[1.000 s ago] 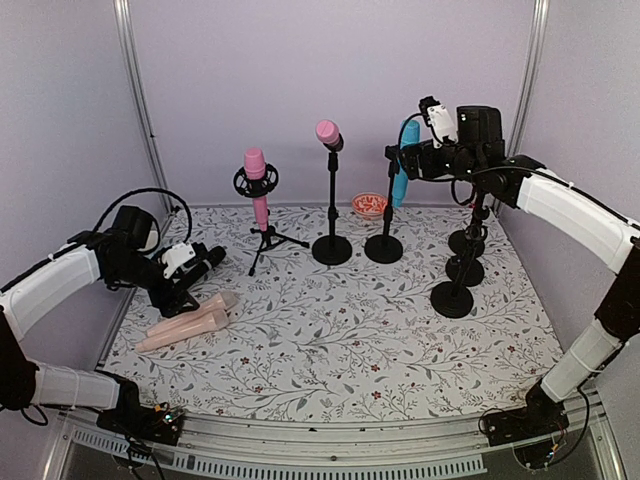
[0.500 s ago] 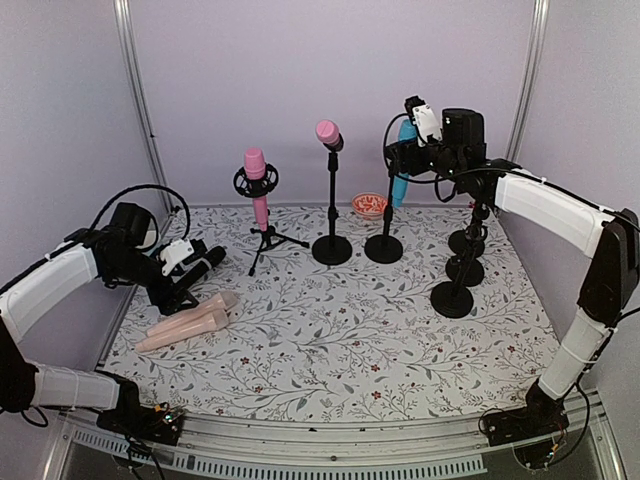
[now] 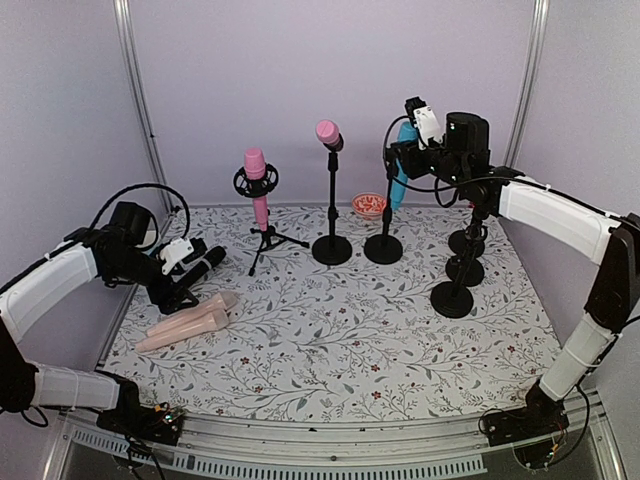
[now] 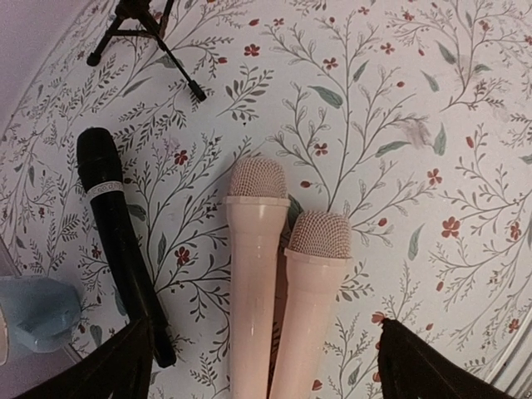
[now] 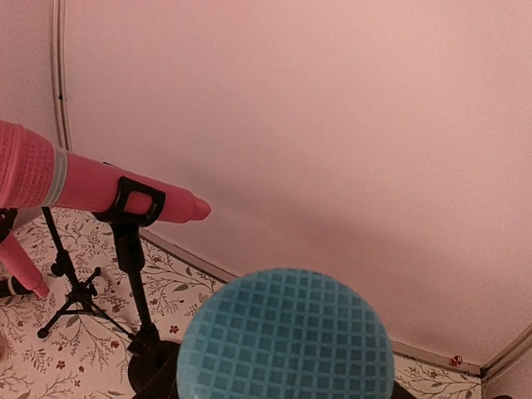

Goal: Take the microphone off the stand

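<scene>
Right gripper (image 3: 408,146) at the blue microphone (image 5: 287,337) on its stand (image 3: 383,249).
Its grip cannot be told; left gripper (image 3: 193,270) gapes above two peach microphones (image 4: 256,249).

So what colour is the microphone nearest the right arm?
Light blue mesh-headed microphone; right wrist view shows it best.

Robotics lab booth: plain lilac walls (image 3: 330,60), metal frame posts (image 3: 135,90) at upper corners, robot arms (image 3: 560,215) bolted at bottom.

Ahead of the right hand (image 3: 405,142), the wrist view shows only the head of the blue microphone (image 5: 285,332); the body is cut off. Finger contact cannot be determined.
</scene>
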